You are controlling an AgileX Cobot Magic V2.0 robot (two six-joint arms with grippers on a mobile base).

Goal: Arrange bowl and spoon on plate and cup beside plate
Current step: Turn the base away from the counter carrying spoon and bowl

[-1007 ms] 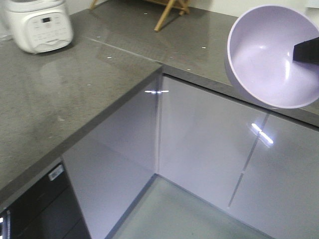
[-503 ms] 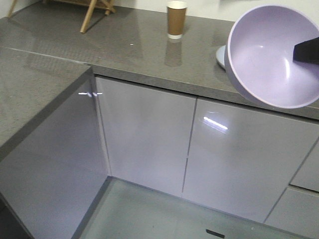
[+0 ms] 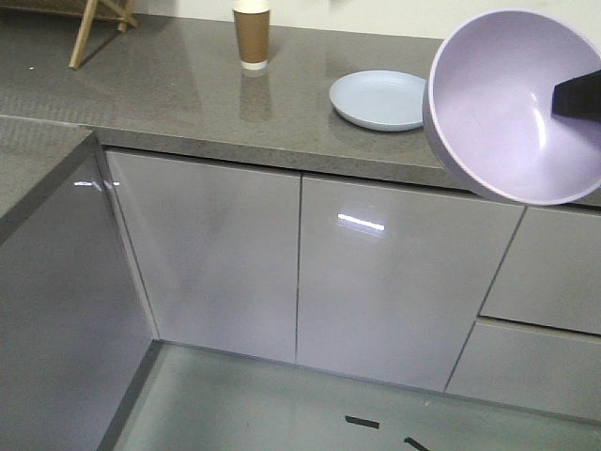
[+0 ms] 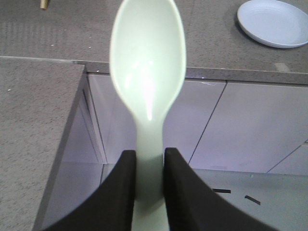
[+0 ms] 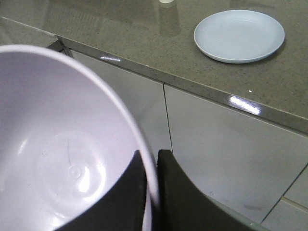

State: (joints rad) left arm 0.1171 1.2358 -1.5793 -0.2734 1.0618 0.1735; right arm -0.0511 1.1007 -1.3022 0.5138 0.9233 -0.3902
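My right gripper [image 5: 151, 159] is shut on the rim of the lavender bowl [image 5: 62, 144], one finger inside and one outside. The bowl [image 3: 516, 103] hangs tilted in the air at the right of the front view, in front of the counter edge; a black fingertip [image 3: 575, 94] shows inside it. My left gripper [image 4: 149, 159] is shut on the handle of the mint-green spoon [image 4: 147, 67], which points away, held over the floor by the cabinets. The pale blue plate [image 3: 378, 100] [image 4: 274, 21] [image 5: 239, 35] lies on the counter. The brown cup [image 3: 252, 35] stands upright left of the plate.
A grey stone counter [image 3: 169, 94] runs along the back over glossy cabinet doors [image 3: 216, 254], and a second counter section [image 4: 29, 134] juts out at the left, forming a corner. Wooden legs [image 3: 89, 28] stand at the far left of the counter.
The whole view has swung to the right: the white cooker left the frame, then the cup and the plate came into sight. Bowl and spoon stay gripped the same way.
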